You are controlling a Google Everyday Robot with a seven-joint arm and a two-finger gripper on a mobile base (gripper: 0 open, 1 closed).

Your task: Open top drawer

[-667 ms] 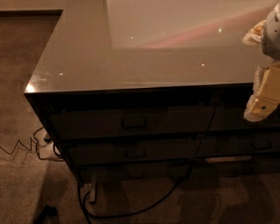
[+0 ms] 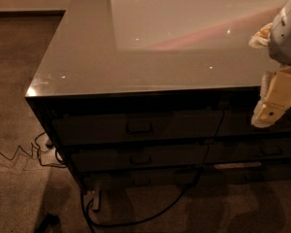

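Observation:
The top drawer (image 2: 136, 127) is the dark front just under the glossy cabinet top (image 2: 87, 57). It has a small rectangular pull (image 2: 139, 128) at its centre and sits flush with the cabinet, shut. My gripper (image 2: 267, 111), cream-coloured below a white arm (image 2: 287, 28), hangs at the right edge of the view. It is in front of the cabinet's top right drawer front, well to the right of the pull and not touching it.
A second drawer (image 2: 138, 157) and a lower one (image 2: 140, 181) sit below the top drawer, and more drawer fronts (image 2: 271, 150) are on the right. Black cables (image 2: 150, 212) and a thin wire (image 2: 14, 154) lie on the carpet at the cabinet's base.

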